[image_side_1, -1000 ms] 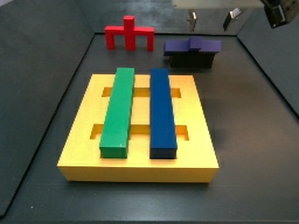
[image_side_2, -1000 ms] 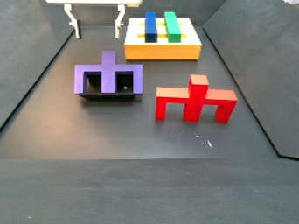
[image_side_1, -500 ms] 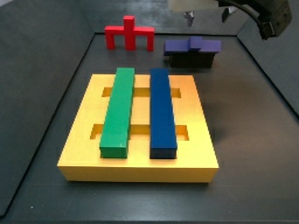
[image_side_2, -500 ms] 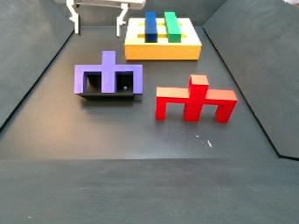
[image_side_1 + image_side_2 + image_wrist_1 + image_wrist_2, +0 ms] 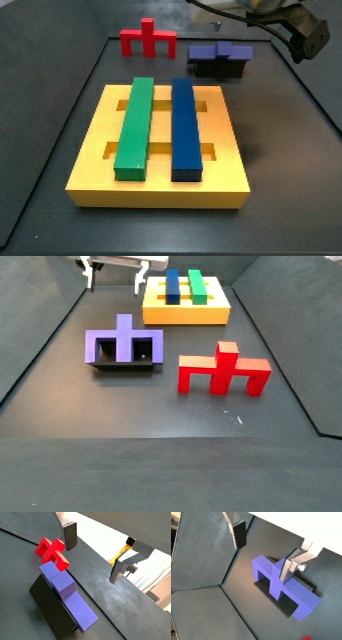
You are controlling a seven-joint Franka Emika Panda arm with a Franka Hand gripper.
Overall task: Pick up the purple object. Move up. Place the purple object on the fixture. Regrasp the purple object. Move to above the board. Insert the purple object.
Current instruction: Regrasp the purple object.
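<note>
Red piece (image 5: 222,369) beside fixture (image 5: 124,364) (gripper (image 5: 115,273) above).

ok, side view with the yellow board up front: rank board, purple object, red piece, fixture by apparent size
1. board, largest by far, though nearest the camera.
2-3. purple object and red piece: look alike, not ranked.
4. fixture, least showing, partly under the purple object.
The gripper, open, hangs above them.
</note>
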